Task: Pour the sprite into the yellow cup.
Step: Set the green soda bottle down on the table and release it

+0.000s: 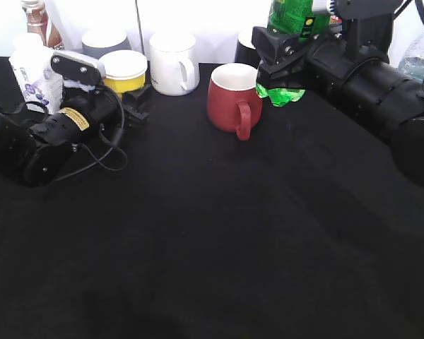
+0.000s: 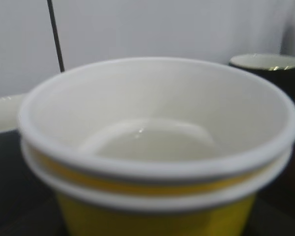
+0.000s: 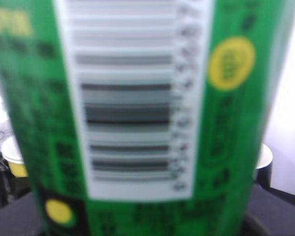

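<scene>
Gripping the sprite (image 1: 291, 18) at upper right of the exterior frame, right claw (image 1: 286, 60) clamped around the labelled body, lobed green base (image 1: 280, 94) poking out below and hanging clear of the black desk (image 1: 219, 233). Held upright and lifted, apparently on the way back to being set down after the pour. Filling the right wrist view almost edge to edge, barcode panel and yellow badges blurred by closeness.

At upper left of the exterior frame, the yellow cup (image 1: 124, 70), white rim up, with the left claw (image 1: 131, 95) pressed in at its lower wall. Whether those jaws actually clamp the cup or merely bracket it, hard to tell: cup rim crowds the left wrist view and hides the fingers. Likely purpose during the pour, either way: steadying a light disposable cup against a stream from above. Inside of the cup white and seemingly empty, yet pouring judged already over.

Between bottle and cup, near frame centre, a red mug (image 1: 233, 99) with handle facing forward, and a white mug (image 1: 172, 62) just right of the yellow cup. Both sit along the probable path, which explains the high carry. Risk ahead, as a judgement: a nudge tipping the flimsy cup.
</scene>
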`<action>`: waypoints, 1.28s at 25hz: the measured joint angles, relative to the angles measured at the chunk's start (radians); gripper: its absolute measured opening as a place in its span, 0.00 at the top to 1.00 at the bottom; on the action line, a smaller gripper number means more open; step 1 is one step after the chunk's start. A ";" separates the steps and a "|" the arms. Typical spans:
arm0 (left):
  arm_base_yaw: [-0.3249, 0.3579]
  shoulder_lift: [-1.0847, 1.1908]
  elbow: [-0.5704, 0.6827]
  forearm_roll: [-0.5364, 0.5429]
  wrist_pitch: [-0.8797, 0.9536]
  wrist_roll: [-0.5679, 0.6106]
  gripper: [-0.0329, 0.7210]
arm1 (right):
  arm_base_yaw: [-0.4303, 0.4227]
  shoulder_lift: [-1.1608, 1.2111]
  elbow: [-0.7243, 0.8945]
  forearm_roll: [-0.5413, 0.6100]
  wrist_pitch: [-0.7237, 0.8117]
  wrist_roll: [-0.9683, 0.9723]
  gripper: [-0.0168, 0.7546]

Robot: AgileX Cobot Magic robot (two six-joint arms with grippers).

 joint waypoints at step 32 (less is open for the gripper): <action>-0.096 -0.834 0.442 0.003 0.563 -0.025 0.18 | -0.132 0.314 -0.157 0.330 -0.051 -0.242 0.43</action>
